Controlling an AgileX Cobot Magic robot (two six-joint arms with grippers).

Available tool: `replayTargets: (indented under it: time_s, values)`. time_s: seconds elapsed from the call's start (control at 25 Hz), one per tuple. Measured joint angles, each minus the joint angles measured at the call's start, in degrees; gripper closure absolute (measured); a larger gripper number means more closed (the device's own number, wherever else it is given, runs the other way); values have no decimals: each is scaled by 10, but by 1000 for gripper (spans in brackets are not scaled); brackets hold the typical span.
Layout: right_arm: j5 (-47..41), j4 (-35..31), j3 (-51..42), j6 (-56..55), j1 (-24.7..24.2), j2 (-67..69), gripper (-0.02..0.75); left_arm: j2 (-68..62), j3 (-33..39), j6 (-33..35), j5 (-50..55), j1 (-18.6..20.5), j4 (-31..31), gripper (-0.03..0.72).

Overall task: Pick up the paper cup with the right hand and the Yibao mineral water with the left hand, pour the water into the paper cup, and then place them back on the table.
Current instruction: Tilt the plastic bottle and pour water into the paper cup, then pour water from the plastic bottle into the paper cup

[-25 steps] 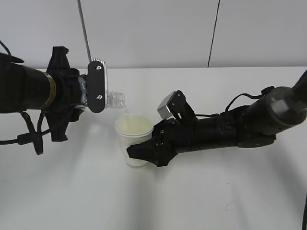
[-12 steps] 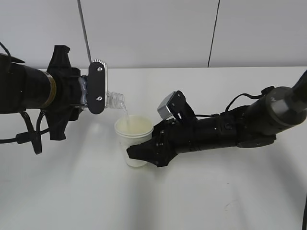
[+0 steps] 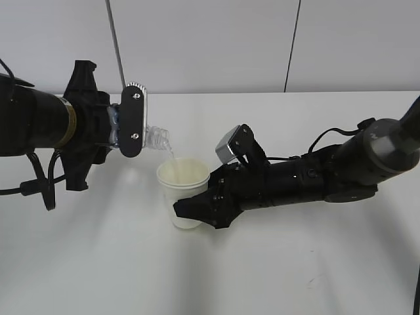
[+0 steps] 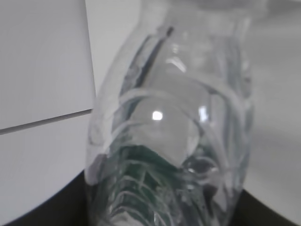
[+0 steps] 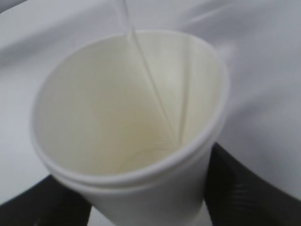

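My left gripper [image 3: 131, 119] is shut on the Yibao mineral water [image 3: 156, 138], held tipped on its side with the open neck pointing right and down over the paper cup [image 3: 183, 174]. A thin stream of water [image 3: 172, 153] runs from the neck into the cup. The left wrist view is filled by the clear ribbed bottle [image 4: 169, 122] with its green label low down. My right gripper [image 3: 197, 209] is shut on the white cup's lower wall. In the right wrist view the paper cup [image 5: 127, 117] shows its cream inside, with the water stream [image 5: 150, 84] falling into it.
The white table [image 3: 295, 275] spreads around both arms. A grey wall stands behind it, with a thin rod [image 3: 115, 42] at upper left and a dark cable [image 3: 293, 42] at upper right.
The left arm with the bottle has tipped slightly further; the stream keeps running. The right arm and cup have not moved.
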State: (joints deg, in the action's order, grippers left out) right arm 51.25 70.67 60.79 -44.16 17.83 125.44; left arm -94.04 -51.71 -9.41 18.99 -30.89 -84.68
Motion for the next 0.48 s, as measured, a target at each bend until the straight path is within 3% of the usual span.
replayTargets:
  time_s: [0.48]
  values:
    - [0,0,0,-1,0,0,228,0,0,0,0,0,-7,328]
